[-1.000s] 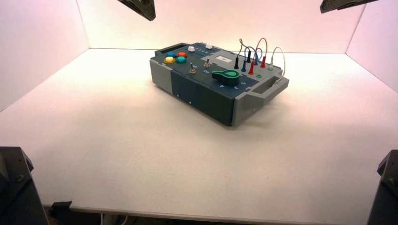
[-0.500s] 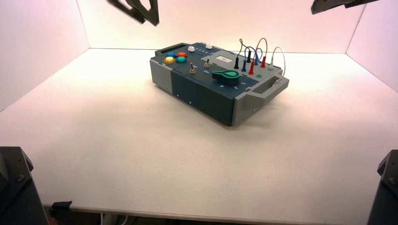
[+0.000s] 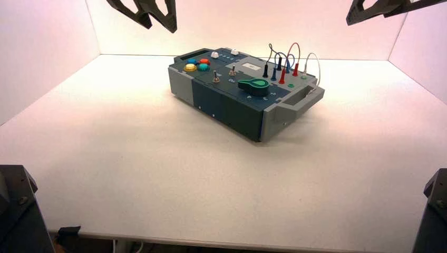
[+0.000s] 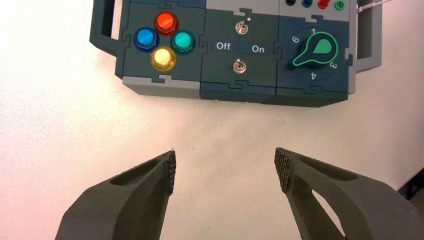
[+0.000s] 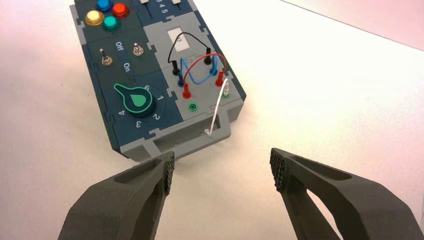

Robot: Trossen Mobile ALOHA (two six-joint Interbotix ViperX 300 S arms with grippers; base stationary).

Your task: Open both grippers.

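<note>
Left wrist view: the left gripper [image 4: 224, 170] is held with fingers spread wide apart, gripping nothing, above the white table [image 4: 60, 125]; the box [image 4: 235, 50] is seen at its 12 o'clock; the right gripper [image 5: 222, 170] is likewise parted and empty, with the box at its 11 o'clock.

One box [image 3: 240, 97]; four buttons [image 4: 164, 41]; two toggle switches [image 4: 240, 46]; one knob [image 4: 315, 49]
</note>
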